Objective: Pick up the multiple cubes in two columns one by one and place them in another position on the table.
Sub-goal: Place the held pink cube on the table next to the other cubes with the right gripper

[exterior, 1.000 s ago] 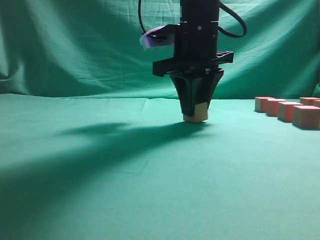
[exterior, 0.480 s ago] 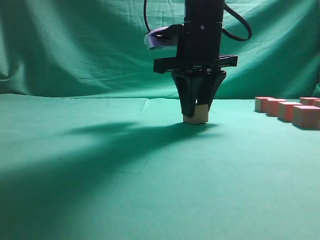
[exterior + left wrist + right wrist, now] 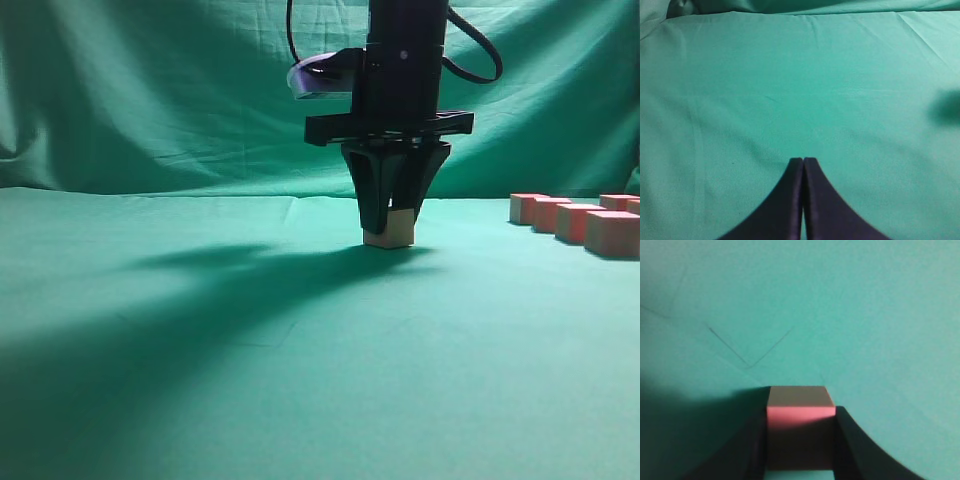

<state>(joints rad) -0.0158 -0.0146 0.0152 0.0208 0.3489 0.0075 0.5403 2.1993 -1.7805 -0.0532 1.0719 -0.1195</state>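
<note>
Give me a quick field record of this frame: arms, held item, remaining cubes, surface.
right gripper: shut on a cube, cube bottom at the table, mid-table
left gripper: shut, empty, over bare cloth
held cube: pink face and tan face show in the right wrist view
other cubes: in rows at far right, partly cut off by the frame edge
backdrop: wrinkled green cloth

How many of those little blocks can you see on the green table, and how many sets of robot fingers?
Blocks gripped by the right fingers: 1
Blocks sitting at the right edge of the table: 6 in view, perhaps more cut off
Sets of fingers: 2, counting the left fingers, shut and empty
Total: 7 blocks, 2 sets of fingers
</note>
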